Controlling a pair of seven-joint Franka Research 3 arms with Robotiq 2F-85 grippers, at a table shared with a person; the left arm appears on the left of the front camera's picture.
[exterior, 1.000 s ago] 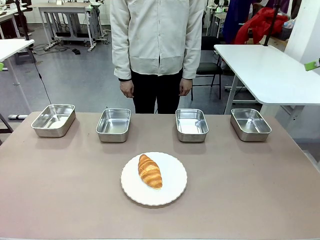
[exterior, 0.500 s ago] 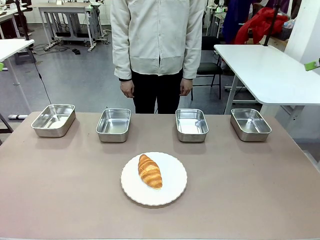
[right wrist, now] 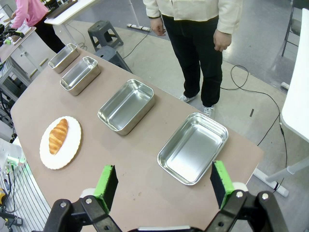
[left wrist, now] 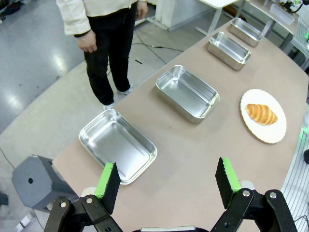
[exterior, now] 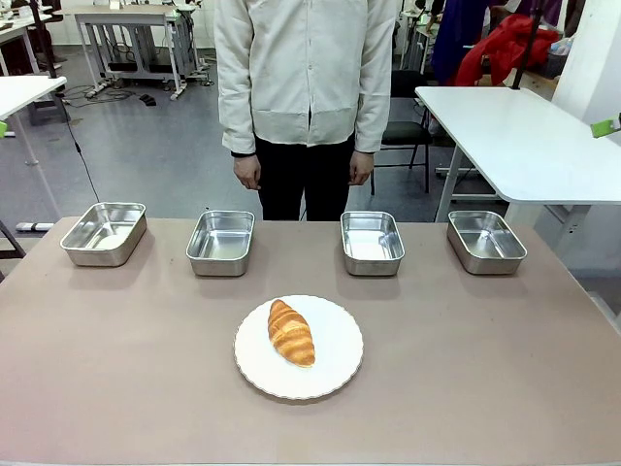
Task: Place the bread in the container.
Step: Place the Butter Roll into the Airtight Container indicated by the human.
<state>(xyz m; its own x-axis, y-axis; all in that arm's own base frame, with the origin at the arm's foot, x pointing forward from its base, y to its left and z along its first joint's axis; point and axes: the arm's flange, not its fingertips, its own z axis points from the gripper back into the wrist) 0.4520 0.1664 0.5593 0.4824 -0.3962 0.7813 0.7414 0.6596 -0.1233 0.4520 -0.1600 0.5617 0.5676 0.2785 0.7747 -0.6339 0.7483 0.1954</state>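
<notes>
1. We are holding the left claw (left wrist: 166, 168) wide open and empty above the left end of the surface (exterior: 485, 369). The right claw (right wrist: 164, 168) is gaping just as wide over the right end, with nothing between its pads.
2. The bread (exterior: 291, 332) is lying on a round white plate (exterior: 340, 374) at the middle of the surface, its length running from 11 to 5 o'clock.
3. We are judging it light, soft and flaky, with a glossy crust that crushes easily. We are therefore planning a gentle grip across its thick middle, since the tapered tips would likely slip or break.
4. Four empty steel pans (exterior: 220, 243) are sitting in a row well beyond the plate, at 10, 11, 1 and 2 o'clock from it. We cannot tell which one is meant.
5. A person (exterior: 306, 87) is standing past the far edge at 12 o'clock, hands hanging at the sides.
</notes>
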